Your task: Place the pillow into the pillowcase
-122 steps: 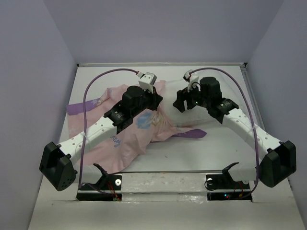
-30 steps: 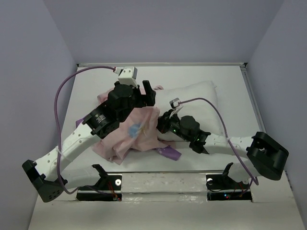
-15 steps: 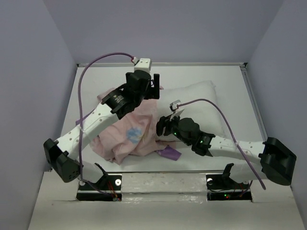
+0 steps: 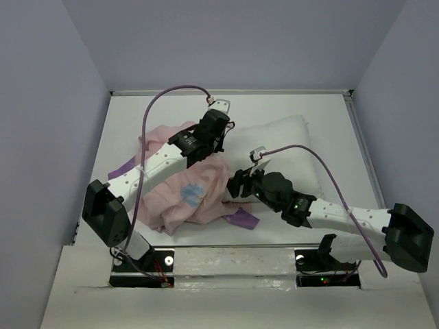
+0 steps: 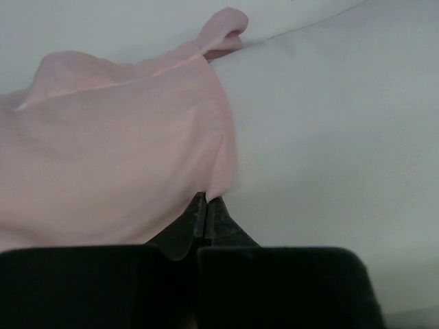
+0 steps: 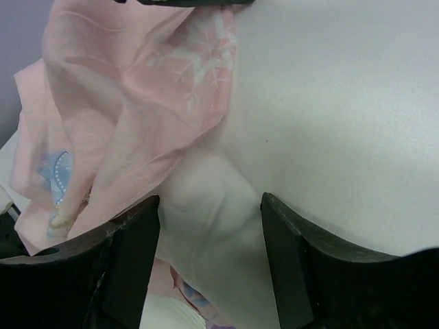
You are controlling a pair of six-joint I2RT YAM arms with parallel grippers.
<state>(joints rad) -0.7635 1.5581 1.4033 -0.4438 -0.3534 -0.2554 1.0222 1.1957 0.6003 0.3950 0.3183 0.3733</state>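
The white pillow (image 4: 281,147) lies across the table's middle right; its left part is under the pink pillowcase (image 4: 185,192), which is bunched at centre left. My left gripper (image 4: 221,133) is shut on the pillowcase's pink edge (image 5: 212,185), held against the pillow (image 5: 329,123). My right gripper (image 4: 236,185) is open, its fingers (image 6: 130,260) either side of the pillow's near corner (image 6: 212,205), with the pillowcase (image 6: 116,116) just to its left.
The white table (image 4: 322,110) is ringed by lilac walls with a raised rim at the back and right. A purple part of the pillowcase (image 4: 241,219) lies near the front edge. Purple cables arc over both arms.
My left gripper has moved slightly left and lower. My right gripper has shifted left and nearer at the pillow's near corner.
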